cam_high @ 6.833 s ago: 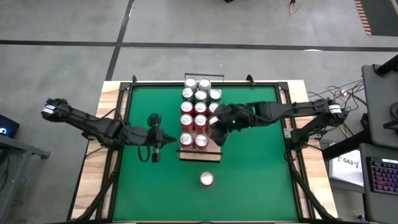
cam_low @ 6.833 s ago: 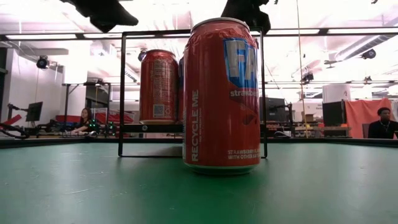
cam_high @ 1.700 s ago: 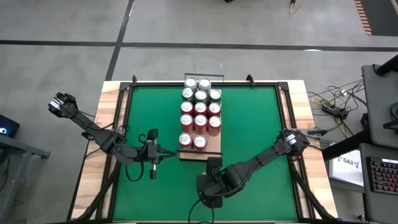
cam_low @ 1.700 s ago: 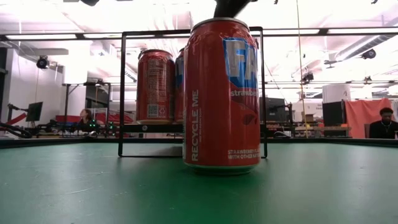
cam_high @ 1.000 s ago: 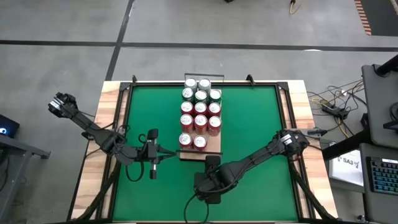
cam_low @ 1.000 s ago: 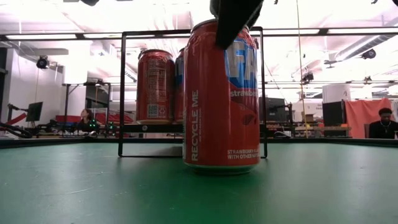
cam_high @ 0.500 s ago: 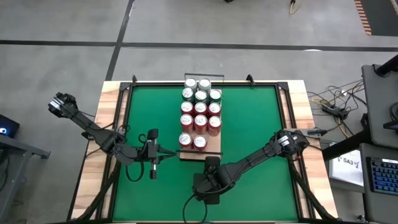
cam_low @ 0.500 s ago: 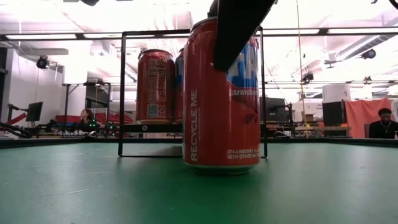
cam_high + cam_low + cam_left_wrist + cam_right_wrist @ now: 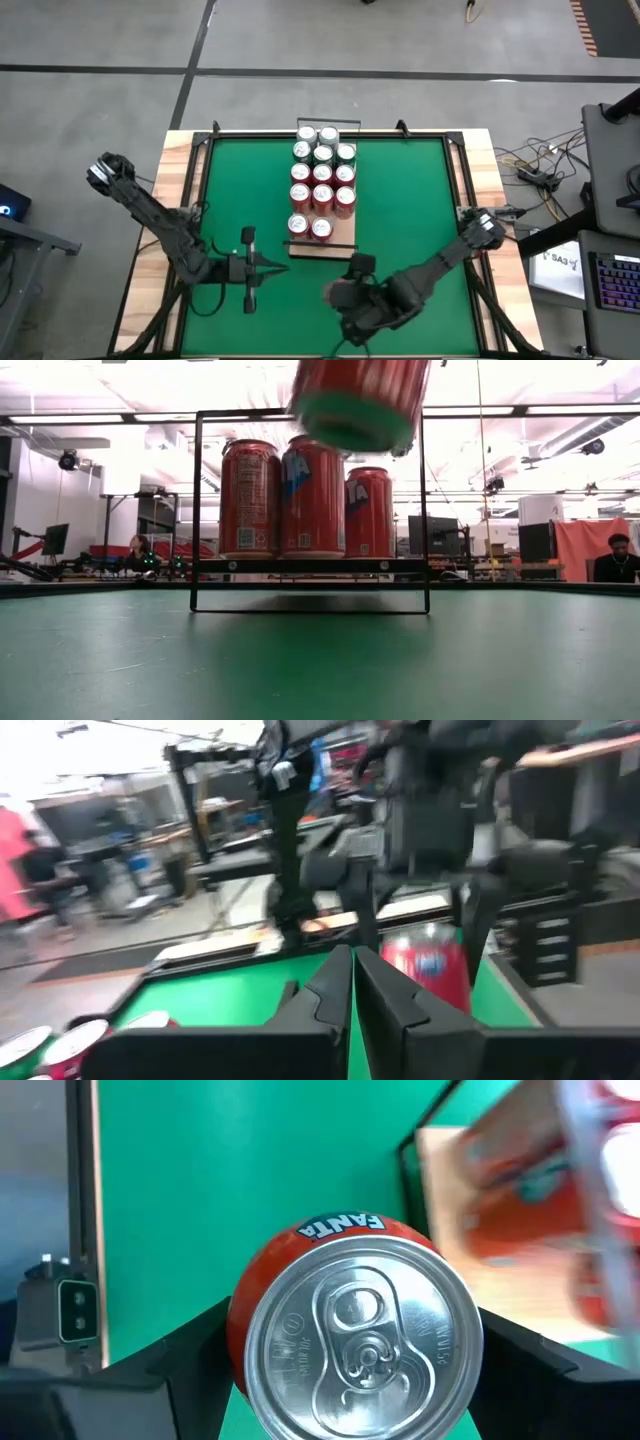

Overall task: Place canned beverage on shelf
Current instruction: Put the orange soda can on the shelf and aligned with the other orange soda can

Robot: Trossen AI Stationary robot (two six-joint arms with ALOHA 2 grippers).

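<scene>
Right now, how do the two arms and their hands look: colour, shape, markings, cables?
Both arms are dark, almost black, built of slim jointed segments. The left arm and the right arm each carry a pale band near the outer joint. The left hand has two flat, angular black fingers. The right hand shows broad matte black fingers. Dark cables loop from both hands; I see no writing on them.

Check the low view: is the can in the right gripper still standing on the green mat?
No. The can hangs tilted, clear above the green mat, held by the right gripper.
</scene>
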